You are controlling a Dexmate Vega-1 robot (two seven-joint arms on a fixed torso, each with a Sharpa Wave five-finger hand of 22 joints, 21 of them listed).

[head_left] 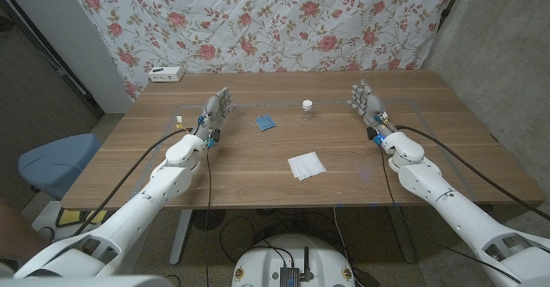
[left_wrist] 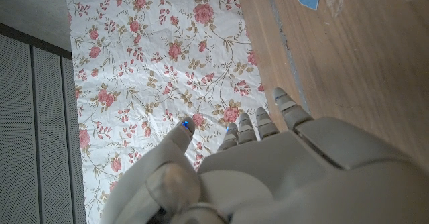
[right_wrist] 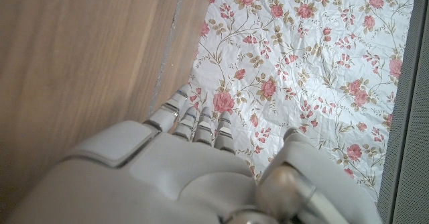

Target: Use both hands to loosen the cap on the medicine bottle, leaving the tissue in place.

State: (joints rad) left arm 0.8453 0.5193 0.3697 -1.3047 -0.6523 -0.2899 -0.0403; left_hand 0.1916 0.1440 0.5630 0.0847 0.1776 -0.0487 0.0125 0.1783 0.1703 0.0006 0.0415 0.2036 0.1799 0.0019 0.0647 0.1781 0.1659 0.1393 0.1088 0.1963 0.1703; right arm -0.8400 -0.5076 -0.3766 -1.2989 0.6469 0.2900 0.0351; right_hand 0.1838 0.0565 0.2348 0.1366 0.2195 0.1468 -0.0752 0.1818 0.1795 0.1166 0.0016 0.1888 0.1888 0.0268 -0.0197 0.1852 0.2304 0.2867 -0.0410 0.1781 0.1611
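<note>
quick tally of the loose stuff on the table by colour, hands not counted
white: 2, the tissue and the small box at the far left corner
blue: 1, the blue packet
clear with a white cap: 1, the medicine bottle
total: 4

Wooden table (head_left: 258, 162) w/ medicine bottle (head_left: 307, 108), tissue (head_left: 307, 165), blue packet (head_left: 265, 123), white box (head_left: 165, 73).

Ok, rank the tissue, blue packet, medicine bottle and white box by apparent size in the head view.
1. tissue
2. white box, though it is farther off, so unsure
3. blue packet
4. medicine bottle, close to the packet in apparent size
</note>
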